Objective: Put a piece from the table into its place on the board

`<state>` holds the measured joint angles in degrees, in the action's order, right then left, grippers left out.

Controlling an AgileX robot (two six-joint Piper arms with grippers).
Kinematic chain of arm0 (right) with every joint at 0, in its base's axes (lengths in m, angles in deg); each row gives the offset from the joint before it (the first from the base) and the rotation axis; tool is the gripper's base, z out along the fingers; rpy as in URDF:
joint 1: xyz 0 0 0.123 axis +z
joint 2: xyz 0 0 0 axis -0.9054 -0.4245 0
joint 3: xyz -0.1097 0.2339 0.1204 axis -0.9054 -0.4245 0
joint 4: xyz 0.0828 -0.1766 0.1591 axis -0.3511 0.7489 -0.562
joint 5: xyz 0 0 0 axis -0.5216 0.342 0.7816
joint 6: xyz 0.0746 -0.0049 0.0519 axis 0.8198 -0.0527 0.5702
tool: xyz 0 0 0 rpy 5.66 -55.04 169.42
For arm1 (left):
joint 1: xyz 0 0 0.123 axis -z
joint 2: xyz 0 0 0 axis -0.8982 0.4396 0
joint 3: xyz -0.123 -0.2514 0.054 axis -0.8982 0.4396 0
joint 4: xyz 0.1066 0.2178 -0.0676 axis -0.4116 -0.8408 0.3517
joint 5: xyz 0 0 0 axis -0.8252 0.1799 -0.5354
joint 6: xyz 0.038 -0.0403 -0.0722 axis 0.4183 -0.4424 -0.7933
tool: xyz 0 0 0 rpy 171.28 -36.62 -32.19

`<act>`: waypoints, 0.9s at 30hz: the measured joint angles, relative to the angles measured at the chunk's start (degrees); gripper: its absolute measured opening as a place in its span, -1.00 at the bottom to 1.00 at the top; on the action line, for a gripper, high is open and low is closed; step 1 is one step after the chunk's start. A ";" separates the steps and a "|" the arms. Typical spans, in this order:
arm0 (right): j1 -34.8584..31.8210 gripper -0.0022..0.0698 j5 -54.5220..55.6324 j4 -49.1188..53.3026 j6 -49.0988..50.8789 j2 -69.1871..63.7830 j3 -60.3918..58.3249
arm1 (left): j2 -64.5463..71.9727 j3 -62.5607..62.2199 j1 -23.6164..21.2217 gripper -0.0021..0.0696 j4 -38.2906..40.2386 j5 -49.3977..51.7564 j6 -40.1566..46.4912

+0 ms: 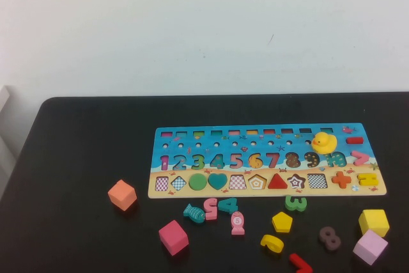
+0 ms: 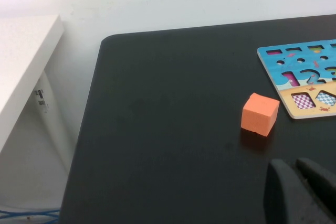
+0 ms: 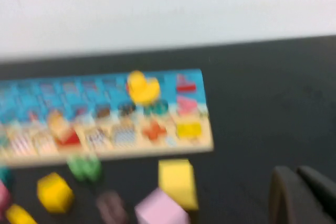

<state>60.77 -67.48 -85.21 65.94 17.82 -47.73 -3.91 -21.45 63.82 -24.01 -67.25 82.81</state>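
The piece (image 1: 282, 222), a small flat yellow pentagon, lies on the black table just in front of the board (image 1: 266, 192). It lies below the green number 3 (image 1: 295, 202). The board is blue above with coloured numbers and tan below with shape slots. In the right wrist view the piece (image 3: 54, 192) shows blurred, far to the side of my right gripper (image 3: 296, 174), which is shut and empty over bare table. My left gripper (image 2: 295, 167) is shut and empty, high above the table and well short of the orange cube (image 2: 260, 114) by the board's left end (image 2: 275, 69). Neither gripper appears in the high view.
A yellow duck (image 1: 323, 142) sits on the board. Loose on the table are an orange cube (image 1: 122, 195), a pink cube (image 1: 173, 237), a yellow cube (image 1: 374, 222), a lilac cube (image 1: 370, 247), a curved yellow number (image 1: 273, 243), a brown 8 (image 1: 330, 238) and fish pieces (image 1: 194, 213).
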 joint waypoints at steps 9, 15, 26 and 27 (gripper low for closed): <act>0.00 -0.89 7.97 -31.18 7.19 0.00 0.00 | 0.00 0.00 0.00 -0.95 0.00 0.00 0.00; 0.00 -0.89 15.52 -48.84 8.16 0.00 -0.10 | 0.00 0.00 0.00 -0.95 0.00 0.00 0.00; 0.00 -0.89 9.36 -51.80 -15.81 0.00 -0.10 | 0.00 0.00 0.00 -0.95 0.00 0.00 0.00; 0.00 -0.89 7.27 -51.69 -18.69 0.00 -0.10 | 0.00 0.00 0.00 -0.95 0.00 0.00 0.00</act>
<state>60.77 -60.21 -136.89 47.25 17.82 -47.83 -3.91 -21.45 63.82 -24.01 -67.25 82.81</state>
